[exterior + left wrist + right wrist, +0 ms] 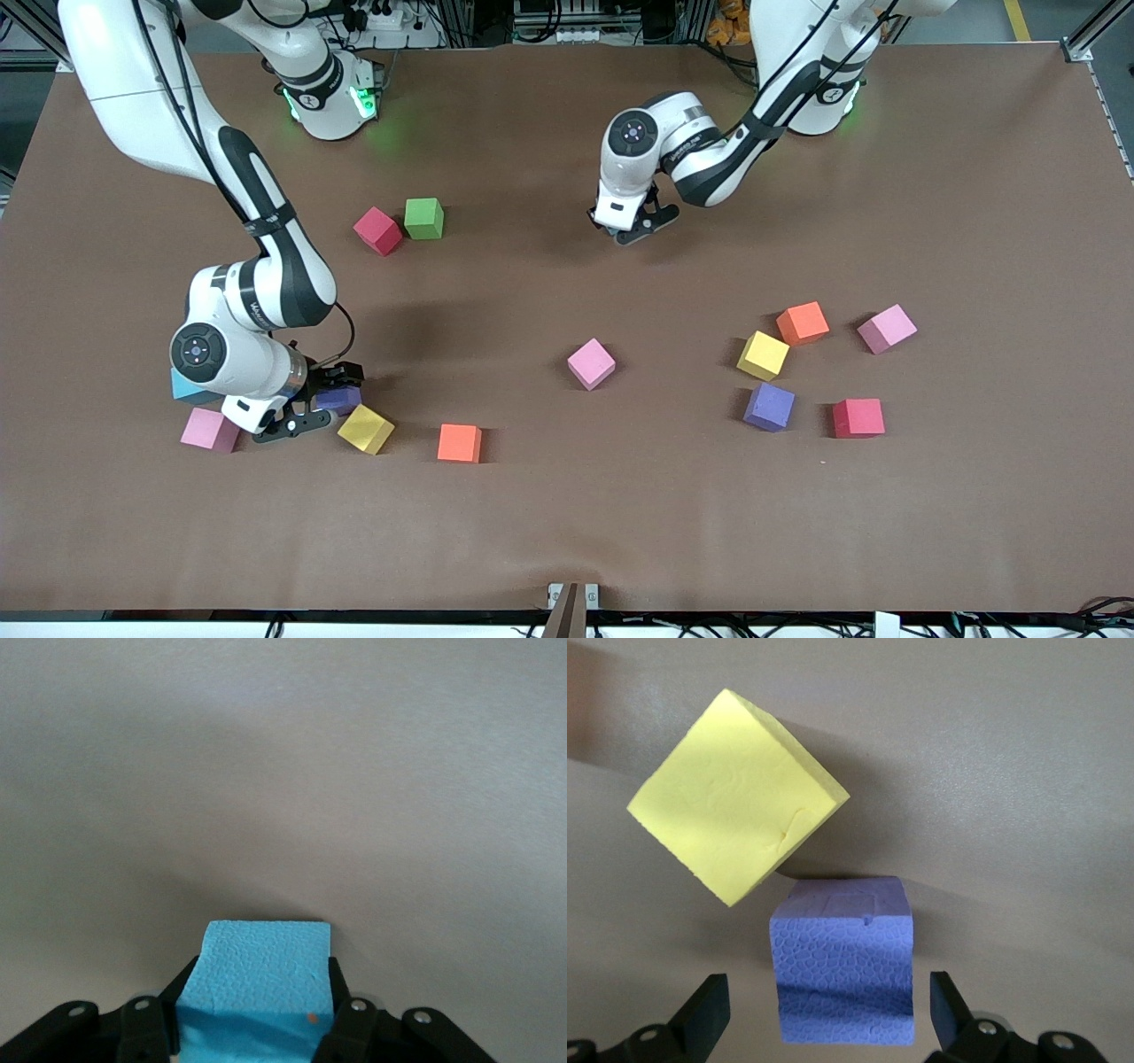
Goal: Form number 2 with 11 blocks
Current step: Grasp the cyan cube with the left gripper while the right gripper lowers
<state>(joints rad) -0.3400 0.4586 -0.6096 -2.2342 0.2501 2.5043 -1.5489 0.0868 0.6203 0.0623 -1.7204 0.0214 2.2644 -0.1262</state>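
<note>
Your left gripper clamps a matte light-blue foam cube. Your right gripper, jaws apart, straddles a purple foam cube; a yellow foam cube touches it at 11 o'clock.

The left gripper is low over the table, fingers clamped; the right gripper is low too, fingers spread wide
</note>
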